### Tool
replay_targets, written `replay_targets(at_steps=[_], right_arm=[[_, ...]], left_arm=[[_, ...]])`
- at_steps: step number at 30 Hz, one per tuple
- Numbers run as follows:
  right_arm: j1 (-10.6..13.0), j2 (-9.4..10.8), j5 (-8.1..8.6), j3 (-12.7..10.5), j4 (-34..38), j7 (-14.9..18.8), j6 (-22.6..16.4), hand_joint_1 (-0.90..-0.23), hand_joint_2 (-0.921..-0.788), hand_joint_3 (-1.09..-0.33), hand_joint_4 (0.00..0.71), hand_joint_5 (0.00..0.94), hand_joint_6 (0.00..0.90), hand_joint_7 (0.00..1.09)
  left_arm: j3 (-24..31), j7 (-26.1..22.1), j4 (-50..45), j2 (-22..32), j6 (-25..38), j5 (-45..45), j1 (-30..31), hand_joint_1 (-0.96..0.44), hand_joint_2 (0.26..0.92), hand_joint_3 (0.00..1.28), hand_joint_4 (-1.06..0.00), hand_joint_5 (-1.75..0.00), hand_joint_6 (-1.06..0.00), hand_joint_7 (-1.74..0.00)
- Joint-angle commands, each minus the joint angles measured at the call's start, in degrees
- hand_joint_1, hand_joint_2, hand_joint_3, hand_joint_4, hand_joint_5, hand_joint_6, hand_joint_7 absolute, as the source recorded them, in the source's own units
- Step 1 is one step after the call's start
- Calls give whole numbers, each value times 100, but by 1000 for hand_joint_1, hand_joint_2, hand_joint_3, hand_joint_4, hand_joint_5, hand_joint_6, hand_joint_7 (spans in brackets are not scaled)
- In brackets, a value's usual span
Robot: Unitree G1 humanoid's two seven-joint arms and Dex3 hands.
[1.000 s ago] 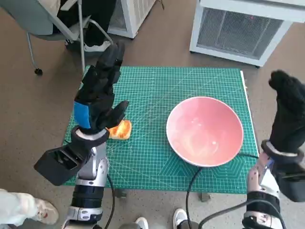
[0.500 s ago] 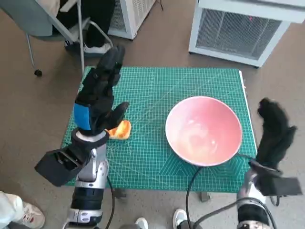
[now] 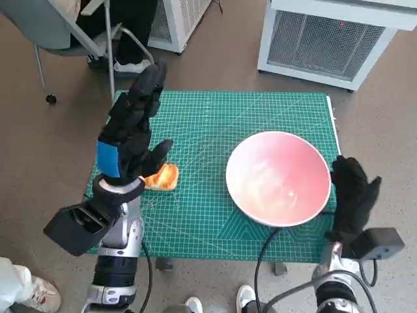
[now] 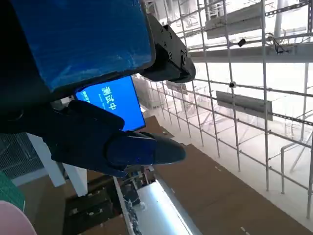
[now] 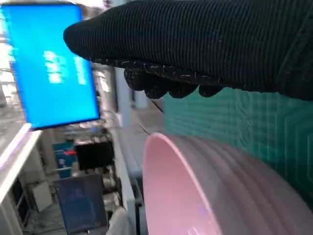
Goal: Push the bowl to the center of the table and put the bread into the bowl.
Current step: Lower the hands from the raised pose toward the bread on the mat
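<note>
Green cutting mat covers the small table, with the pink bowl toward its right side. Just beside the bowl's right rim, the right hand stands upright, fingers loosely extended, holding nothing. Raised over the mat's left part, the left hand spreads its fingers above the bread.

My table carries a green cutting mat marked with a grid, covering nearly its whole top. On the mat's right half sits the pink bowl. On its left half lies the orange-brown bread, well apart from the bowl.
</note>
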Motion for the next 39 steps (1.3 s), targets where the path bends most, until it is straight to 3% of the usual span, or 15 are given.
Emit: replay_targets(at_steps=[1,5,13,16,18,29,39], right_arm=[[-151,100,-83,30,168,-162,267,-546,-921,-885,149,39,2,496],[-318,124,-248,147,223,-453,397,-554,-921,-889,159,37,11,507],[-352,130,-337,164,232,-568,428,-560,-921,-895,166,32,16,516],[-806,285,-259,133,258,-612,623,-567,-921,-895,186,39,28,524],[-947,327,-260,136,266,-633,678,-572,-921,-891,198,41,33,528],[-1463,456,-272,87,351,-659,1044,-577,-921,-873,198,25,53,558],[-1805,519,-503,221,407,-881,1481,-550,-921,-895,196,15,17,546]], left_arm=[[48,42,-115,105,-43,140,57,-472,921,250,-254,0,-458,-3],[81,96,-149,138,-58,223,83,-481,921,254,-249,0,-459,-3],[80,123,-165,152,-53,243,94,-488,921,257,-249,-1,-461,-4],[141,196,-241,202,-64,305,162,-491,921,258,-252,-3,-472,-9],[156,235,-269,216,-70,343,182,-493,921,258,-252,-3,-477,-11],[181,329,-342,255,-58,449,248,-513,921,266,-245,0,-477,-9],[211,332,-446,356,-28,426,351,-513,921,268,-245,0,-451,0]])
